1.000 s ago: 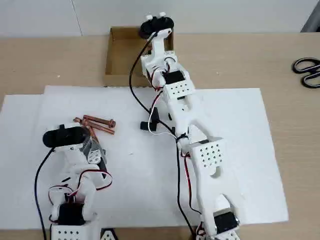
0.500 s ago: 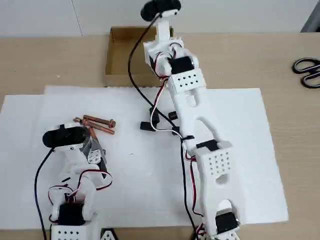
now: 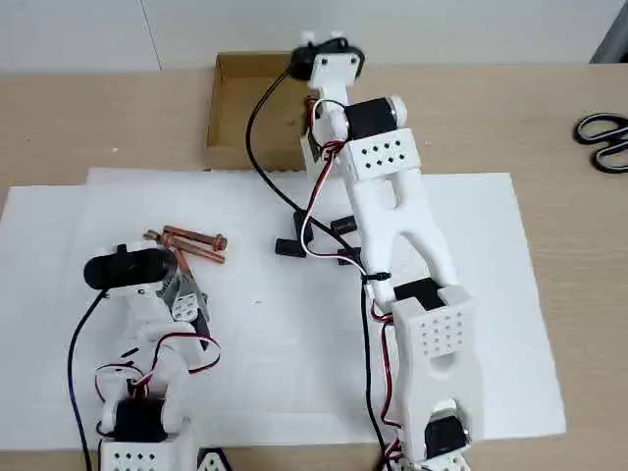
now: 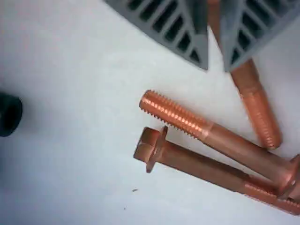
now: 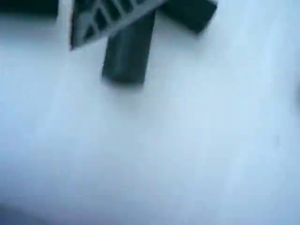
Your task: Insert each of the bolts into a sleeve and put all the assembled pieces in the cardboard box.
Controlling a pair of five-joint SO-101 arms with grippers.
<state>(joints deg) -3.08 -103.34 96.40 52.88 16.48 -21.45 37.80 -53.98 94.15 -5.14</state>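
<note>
No words, numbers or signs can be read on the bolts (image 4: pixel 187 161), the black sleeves (image 3: pixel 289 247), the cardboard box (image 3: pixel 211 108) or the white paper (image 3: pixel 265 373).

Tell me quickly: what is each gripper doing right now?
Left gripper: slightly open above the bolts.
Right gripper: cannot be told.

high: overhead, far | left wrist: close above bolts (image 4: pixel 211 133) — shared with high | right wrist: close above sleeve (image 5: pixel 126 56)
</note>
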